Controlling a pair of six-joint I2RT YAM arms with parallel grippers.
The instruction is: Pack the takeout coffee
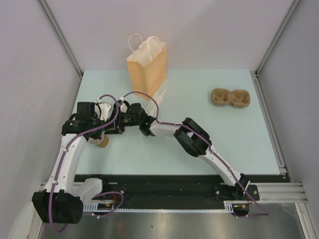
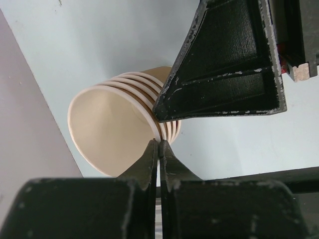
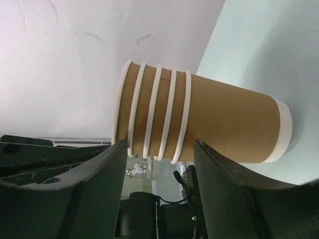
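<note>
The lidded takeout coffee cup is out of view in every frame. A stack of nested lidless kraft paper cups (image 1: 101, 142) is held off the table on its side. My left gripper (image 2: 158, 144) is shut, pinching the rim of the outermost cup (image 2: 109, 129); it shows in the top view (image 1: 106, 132) too. My right gripper (image 3: 159, 159) is part shut, its fingers (image 3: 102, 174) closed on the rims of the stack (image 3: 219, 124). It also shows in the top view (image 1: 119, 125), close to the left gripper.
A tan paper bag (image 1: 147, 69) with handles stands upright at the back middle of the pale blue table (image 1: 224, 144). A brown pulp cup carrier (image 1: 230, 97) lies at the back right. Grey walls close in the left and the back.
</note>
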